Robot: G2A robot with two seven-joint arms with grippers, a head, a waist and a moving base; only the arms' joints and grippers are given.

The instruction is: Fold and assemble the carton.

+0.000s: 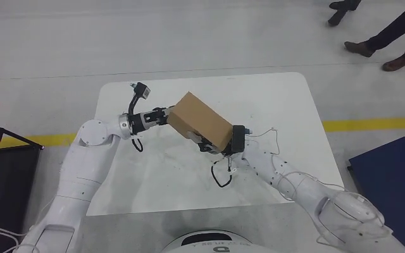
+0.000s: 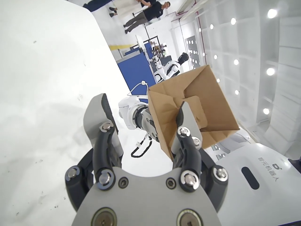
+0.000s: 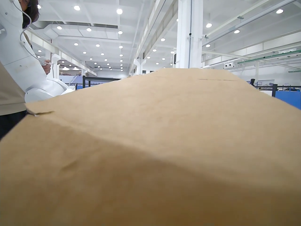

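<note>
Nearest: right gripper (image 1: 214,147) sits at the near right end of the carton (image 1: 201,119), tucked under its lower edge. It is closed. Judgement: the carton hangs clear of the bench (image 1: 278,101) and the other arm grips nothing, so this arm is probably carrying it.

Carton: brown cardboard, squared up into a box shape and tilted. Its long axis runs from far left to near right, above the middle of the bench and not touching it. The end facing left is open. Its flaps (image 2: 201,110) are partly folded inward, not locked.

Left end: left gripper (image 2: 144,102) faces that open end. Fingers (image 2: 188,123) are spread wide with nothing between them. In the wrist view one finger lies across the folded-in flaps; touching or just in front, cannot tell. The other stands off to the side, over bare bench.

Handling (judged): light, empty. Panels are stiff across the flat and bend readily at the score lines. Flaps are thin, easy to crease or tear at the slots. The matte surface should not slip much. Best hold — a panel edge close to a corner, where two walls brace each other; a mid-panel pinch would bow the wall. Flaps are better pushed near the free edge, with the opposite end braced.
</note>
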